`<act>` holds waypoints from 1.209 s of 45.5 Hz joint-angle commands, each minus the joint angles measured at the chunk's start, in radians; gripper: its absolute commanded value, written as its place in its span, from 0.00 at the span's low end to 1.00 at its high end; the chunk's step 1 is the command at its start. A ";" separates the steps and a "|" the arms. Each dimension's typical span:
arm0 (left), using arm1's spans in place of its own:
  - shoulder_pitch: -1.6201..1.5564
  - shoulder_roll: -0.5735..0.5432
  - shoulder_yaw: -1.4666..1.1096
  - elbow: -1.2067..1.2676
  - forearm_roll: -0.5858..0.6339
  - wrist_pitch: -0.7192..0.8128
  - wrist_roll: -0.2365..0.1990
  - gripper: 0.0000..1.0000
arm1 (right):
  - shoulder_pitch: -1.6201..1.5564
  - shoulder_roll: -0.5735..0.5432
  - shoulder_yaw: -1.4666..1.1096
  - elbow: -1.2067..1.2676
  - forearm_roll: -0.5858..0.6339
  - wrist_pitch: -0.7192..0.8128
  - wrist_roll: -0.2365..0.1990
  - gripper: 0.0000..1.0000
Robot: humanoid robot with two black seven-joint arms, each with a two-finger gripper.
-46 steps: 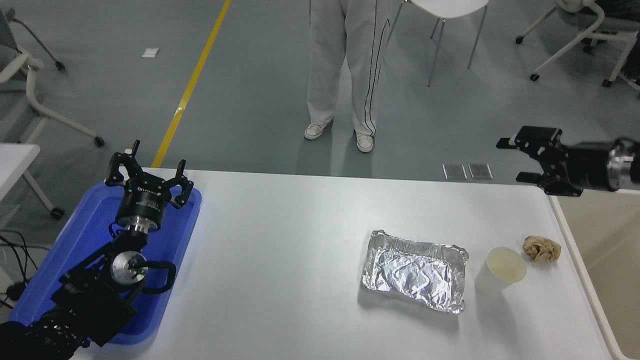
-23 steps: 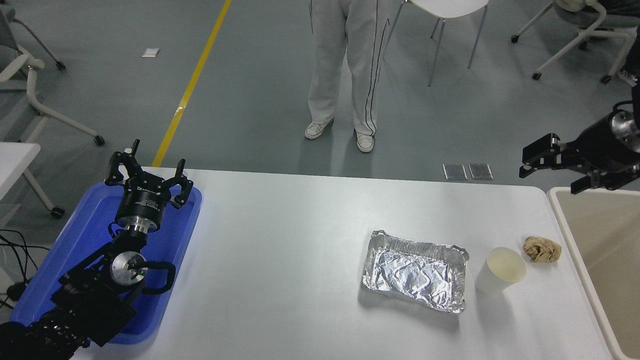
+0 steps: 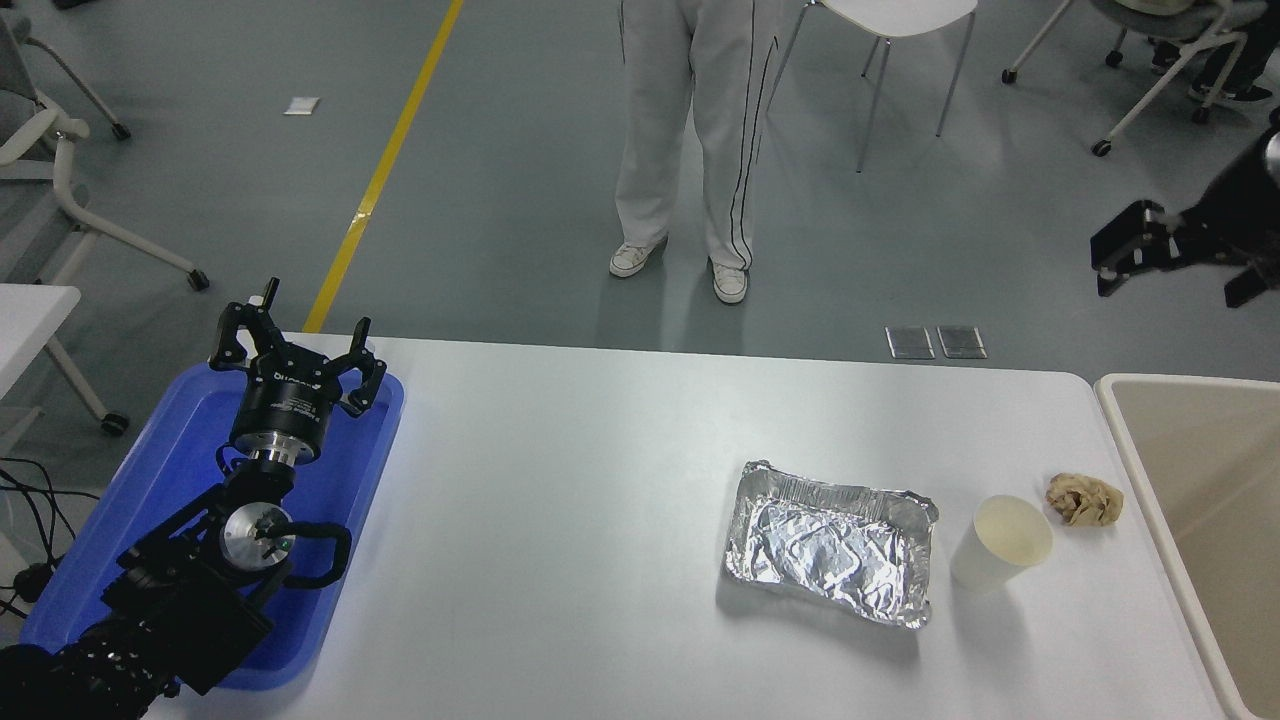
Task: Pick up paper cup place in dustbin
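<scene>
1. Right now your right gripper (image 3: 1175, 262) hangs high at the picture's right edge, above the floor beyond the counter (image 3: 600, 480). Its fingers stand apart, wide and empty.
2. That is the change to note: a second ago it hung well above the counter's far right corner, half a second ago over the bin's far end, and now it has risen and swung further out to the right. It has moved away from the cup, not toward it.
3. The cup (image 3: 1000, 542) has not moved. It stands upright on the counter, mouth up, just beside the foil tray (image 3: 830, 545) on its right, with the paper ball (image 3: 1084, 498) near it on the far right side.
4. The bin (image 3: 1125, 440) sits off the counter's right edge, near the cup; only its left rim and part of its plain inside show.
5. Your left gripper (image 3: 300, 350) is parked over the blue tray (image 3: 130, 520), fingers spread, holding nothing.
6. What it means: the pick has not begun. You likely need to bring the right gripper back down and in over the cup, keeping clear of the foil tray and the ball.
7. A person (image 3: 690, 140) stands past the far edge, well apart from the arms.
</scene>
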 commanded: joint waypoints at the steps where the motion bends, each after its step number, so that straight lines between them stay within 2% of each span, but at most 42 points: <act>1: 0.000 0.000 0.000 0.000 0.000 0.000 0.000 1.00 | 0.052 0.003 0.000 0.052 -0.053 0.002 -0.009 1.00; 27: 0.000 0.000 0.000 -0.002 0.000 0.000 -0.001 1.00 | -0.004 -0.004 -0.006 0.060 -0.053 0.002 -0.009 1.00; 55: 0.000 0.000 0.000 -0.002 0.000 0.000 -0.001 1.00 | -0.431 -0.004 0.188 0.045 -0.061 0.002 -0.007 1.00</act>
